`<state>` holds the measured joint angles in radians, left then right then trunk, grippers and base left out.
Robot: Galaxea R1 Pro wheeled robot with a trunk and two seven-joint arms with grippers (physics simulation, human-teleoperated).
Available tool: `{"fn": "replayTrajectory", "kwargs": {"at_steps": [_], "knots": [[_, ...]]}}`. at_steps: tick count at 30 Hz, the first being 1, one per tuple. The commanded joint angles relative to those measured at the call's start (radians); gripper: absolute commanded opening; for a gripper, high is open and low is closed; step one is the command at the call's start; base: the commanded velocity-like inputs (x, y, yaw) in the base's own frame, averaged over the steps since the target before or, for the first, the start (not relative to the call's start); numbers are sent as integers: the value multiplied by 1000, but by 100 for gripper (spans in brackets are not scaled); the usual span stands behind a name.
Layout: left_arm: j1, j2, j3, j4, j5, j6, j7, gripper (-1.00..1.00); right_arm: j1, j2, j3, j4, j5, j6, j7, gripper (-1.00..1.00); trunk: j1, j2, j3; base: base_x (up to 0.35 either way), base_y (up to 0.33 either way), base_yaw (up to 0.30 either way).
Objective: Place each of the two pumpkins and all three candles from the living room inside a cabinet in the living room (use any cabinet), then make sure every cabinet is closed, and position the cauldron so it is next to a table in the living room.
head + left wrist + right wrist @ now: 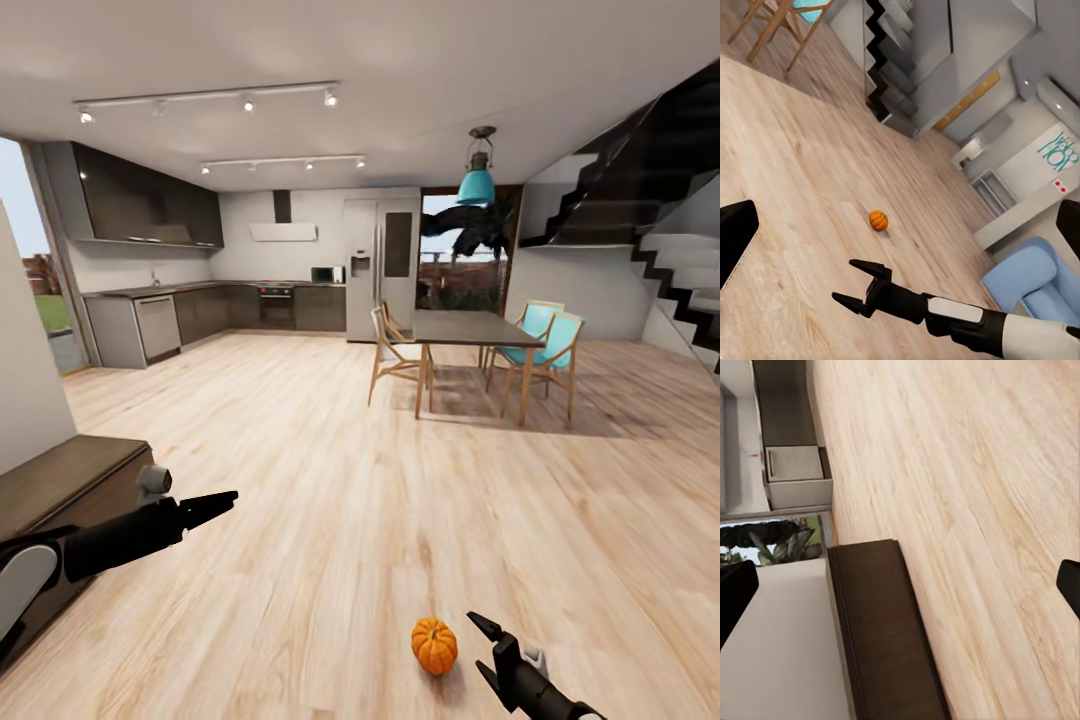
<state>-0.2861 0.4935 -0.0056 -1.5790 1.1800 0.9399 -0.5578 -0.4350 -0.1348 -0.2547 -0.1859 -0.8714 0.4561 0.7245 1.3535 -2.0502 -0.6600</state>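
Note:
One orange ribbed pumpkin [434, 645] lies on the wood floor near the bottom of the head view. My right gripper [485, 651] hovers just right of it, open, nothing between its fingers. The left wrist view shows the same pumpkin [877, 220] with the right gripper [846, 280] a short way from it. My left gripper [222, 502] reaches forward above the floor beside the dark brown cabinet [60, 480]; its fingers [735, 244] stand wide apart, open and empty. The cabinet top [881, 630] runs along a white wall. The candles, the cauldron and the other pumpkin are out of view.
A dining table [470, 328] with wooden and teal chairs [545, 345] stands ahead on the right. Kitchen counters [200, 310] line the far wall. A black staircase [680, 280] rises at the right. A blue armchair [1035, 281] sits beyond the pumpkin.

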Motion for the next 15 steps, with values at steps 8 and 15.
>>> {"fn": "replayTrajectory", "kwargs": {"at_steps": [8,15], "knots": [[-1,0,-1,1,2,3,-1,100,-1,1,-2,0,-5,7,-8,100,0,0,-1,256,208,0],[-1,0,-1,1,1,3,-1,100,-1,5,-3,0,-8,7,-6,100,0,0,-1,281,203,0]]}}
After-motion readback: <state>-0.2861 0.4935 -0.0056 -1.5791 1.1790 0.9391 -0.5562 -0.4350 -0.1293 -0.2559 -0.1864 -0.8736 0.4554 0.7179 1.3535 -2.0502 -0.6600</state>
